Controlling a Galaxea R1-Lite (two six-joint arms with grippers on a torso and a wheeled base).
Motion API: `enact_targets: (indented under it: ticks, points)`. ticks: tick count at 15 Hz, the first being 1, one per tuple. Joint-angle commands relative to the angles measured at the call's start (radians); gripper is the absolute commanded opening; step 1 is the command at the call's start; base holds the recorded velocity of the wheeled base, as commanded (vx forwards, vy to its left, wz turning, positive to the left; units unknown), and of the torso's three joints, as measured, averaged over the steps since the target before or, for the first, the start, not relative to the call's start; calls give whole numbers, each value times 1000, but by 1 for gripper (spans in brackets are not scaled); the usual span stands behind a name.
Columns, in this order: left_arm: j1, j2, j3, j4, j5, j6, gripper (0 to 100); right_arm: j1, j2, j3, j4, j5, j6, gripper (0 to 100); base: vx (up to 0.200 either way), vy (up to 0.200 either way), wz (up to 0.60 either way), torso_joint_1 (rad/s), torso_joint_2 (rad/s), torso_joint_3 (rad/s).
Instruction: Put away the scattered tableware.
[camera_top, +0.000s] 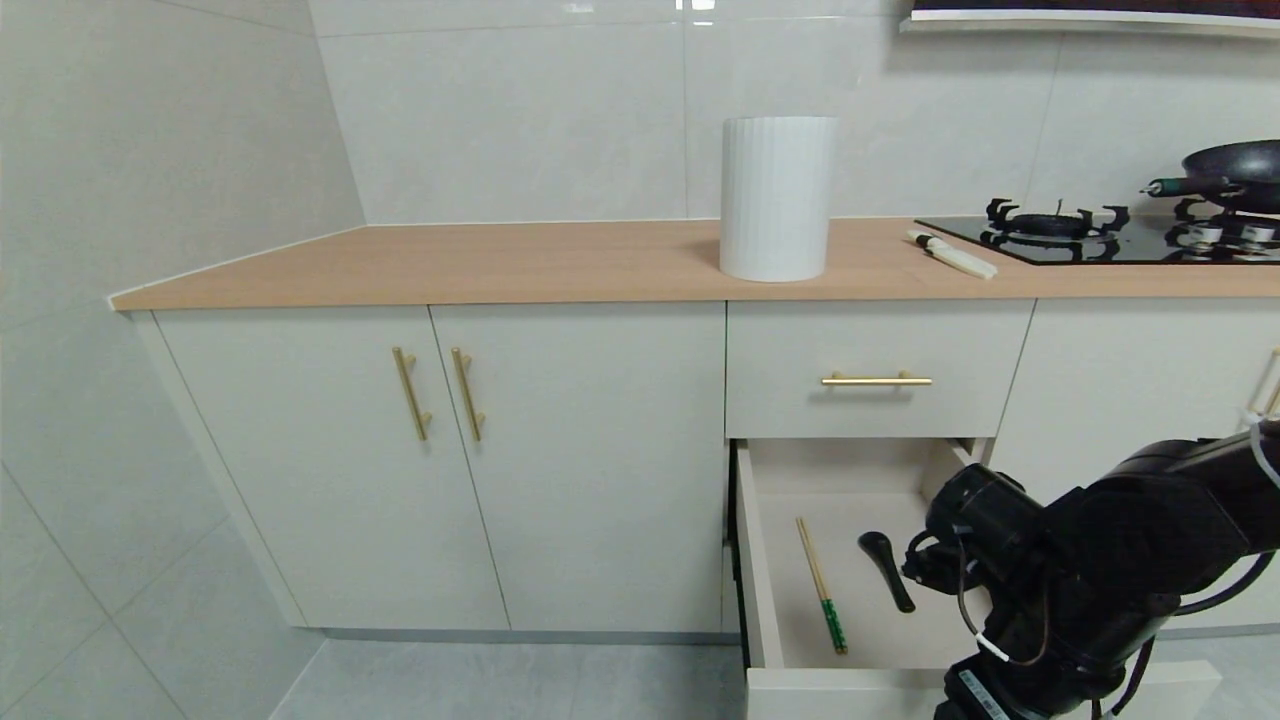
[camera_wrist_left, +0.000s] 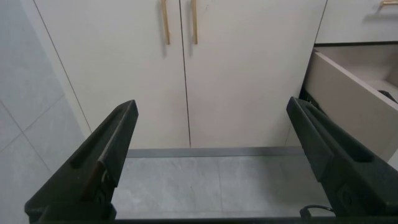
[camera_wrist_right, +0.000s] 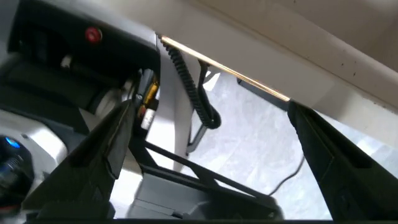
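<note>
The lower drawer (camera_top: 757, 560) stands pulled out under the counter. Inside it lie a pair of green-tipped chopsticks (camera_top: 820, 583) and a black spoon (camera_top: 886, 570), side by side. A cream-handled utensil (camera_top: 952, 254) rests on the wooden counter (camera_top: 500, 265) beside the hob. My right arm (camera_top: 1080, 570) hangs low in front of the drawer's right side. Its gripper (camera_wrist_right: 211, 107) is open and empty, just below a pale panel with a gold bar handle (camera_wrist_right: 224, 67). My left gripper (camera_wrist_left: 211, 107) is open and empty, low over the floor, facing the cabinet doors (camera_wrist_left: 186, 74), with the drawer's side wall (camera_wrist_left: 348, 93) beside it.
A tall white ribbed canister (camera_top: 777, 197) stands on the counter above the drawers. The gas hob (camera_top: 1100, 235) carries a black pan (camera_top: 1235, 165) at the far right. The upper drawer (camera_top: 876, 370) is closed. Grey floor tiles (camera_top: 500, 680) run in front of the cabinets.
</note>
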Motion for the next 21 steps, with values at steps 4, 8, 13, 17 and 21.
enact_targets:
  ticks: [4,8,13,17,21]
  points:
    - [1,0,0,0,0,0,100,-9,70,-69,-7,-60,114,100,0,0,0,0,0,0]
    - [1,0,0,0,0,0,100,-47,76,-118,-30,-69,168,100,0,0,0,0,0,0]
    - [1,0,0,0,0,0,100,-96,119,-119,-154,-73,169,100,0,0,0,0,0,0]
    - [1,0,0,0,0,0,100,-107,180,-159,-249,-119,171,100,0,0,0,0,0,0]
    - [1,0,0,0,0,0,100,-109,257,-214,-321,-156,187,100,0,0,0,0,0,0]
